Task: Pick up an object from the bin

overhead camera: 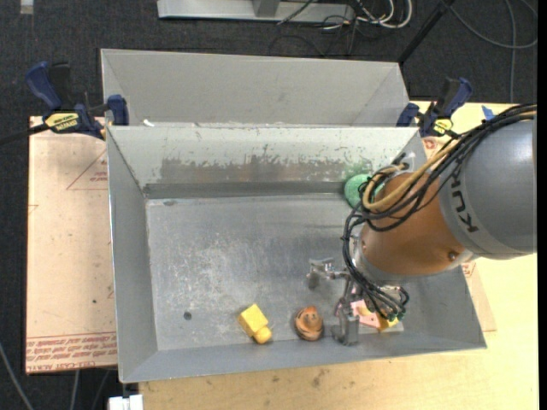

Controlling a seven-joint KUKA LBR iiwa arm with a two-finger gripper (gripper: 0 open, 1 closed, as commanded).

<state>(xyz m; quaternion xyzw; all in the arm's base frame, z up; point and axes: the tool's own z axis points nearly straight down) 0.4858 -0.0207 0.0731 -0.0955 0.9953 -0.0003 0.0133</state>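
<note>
The arm [504,199] comes into the grey metal bin [128,254] from the right and bends down toward the near right part of the floor. Its orange cover [410,237] and a bundle of black and yellow cables [389,190] sit above the fingers [344,314] and hide part of them. Two metal tips show below the cover: one points out to the left and the other reaches down toward the near wall. They stand apart, so the fingers are spread, and nothing shows between them.

The thing closest to the fingers is a small brown round thing [308,323], like a knob or a cap. It lies on the bin floor just to the left of the lower tip, near the front wall. Whether the tip touches it cannot be told. It lies outside the gap, beside the fingers and not between them.

Farther left of the fingers, along the same front edge, lies a yellow block [255,323] with a rounded end. It is well clear of the brown round thing. Just right of the fingers, half under the wrist, a small pink thing [370,316] with a bit of yellow and green on it shows on the floor. Behind the fingers, toward the back wall, a green thing [354,188] peeks out from behind the cables, and its shape is mostly hidden. The floor to the left of the fingers is bare, scuffed metal.
</note>
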